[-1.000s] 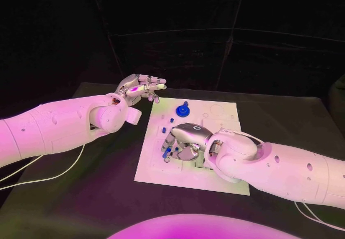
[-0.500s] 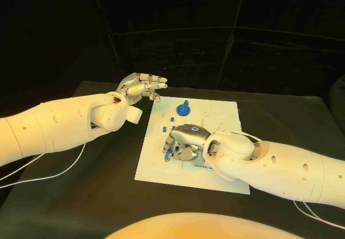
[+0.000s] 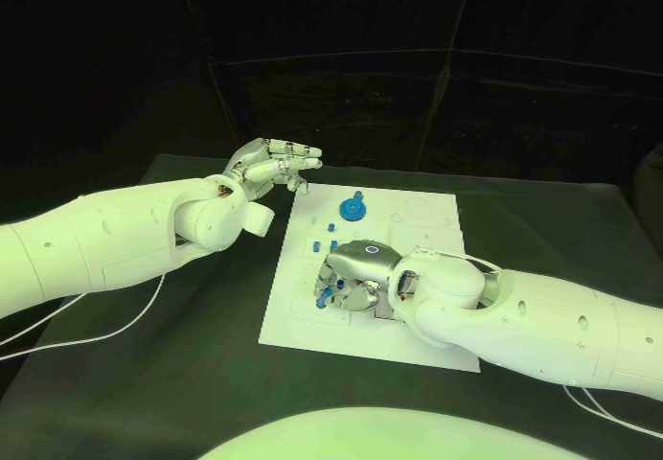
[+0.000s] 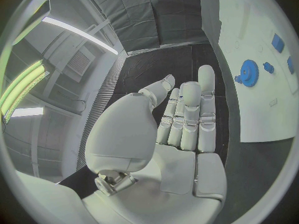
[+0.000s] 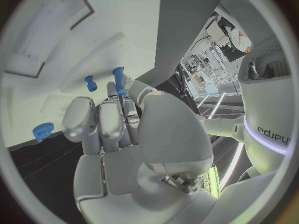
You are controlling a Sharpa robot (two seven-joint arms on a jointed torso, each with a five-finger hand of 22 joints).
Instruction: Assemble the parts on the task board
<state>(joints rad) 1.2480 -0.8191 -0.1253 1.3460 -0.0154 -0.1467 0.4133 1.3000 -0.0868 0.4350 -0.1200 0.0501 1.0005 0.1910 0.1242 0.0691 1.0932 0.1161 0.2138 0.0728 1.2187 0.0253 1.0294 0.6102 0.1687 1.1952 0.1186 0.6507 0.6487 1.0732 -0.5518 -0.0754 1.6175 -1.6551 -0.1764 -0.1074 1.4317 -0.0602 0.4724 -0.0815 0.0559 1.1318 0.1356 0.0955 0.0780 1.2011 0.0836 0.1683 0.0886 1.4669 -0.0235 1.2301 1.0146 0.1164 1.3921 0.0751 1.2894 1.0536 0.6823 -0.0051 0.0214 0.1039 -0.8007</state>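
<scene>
My right hand [image 3: 356, 271] is down on the task board [image 3: 422, 216], knuckles up, over the board's middle toward its left edge. Its fingers [image 5: 99, 124] are curled in together, and in the right wrist view a slim blue peg [image 5: 118, 79] stands right at their tips; I cannot tell whether I have it pinched or am only touching it. That peg's long axis stands up from the white plate, so as I judge it the next move depends on keeping that axis square to the board. Just beyond it lies a second, shorter blue peg [image 5: 91, 82], near but apart from the first. Further out, toward the far edge of the board, sits the blue gear [image 3: 354, 207], well apart from my right hand. A few more small blue parts [image 3: 331, 228] lie between the gear and my knuckles. My left hand [image 3: 272, 165] hangs above the worktop [image 3: 553, 216] off the board's far left corner, fingers loosely curled with nothing in them. It is the nearer hand to the gear, which lies off past its fingertips on the board, while the right is plainly the nearer to the pegs.
</scene>
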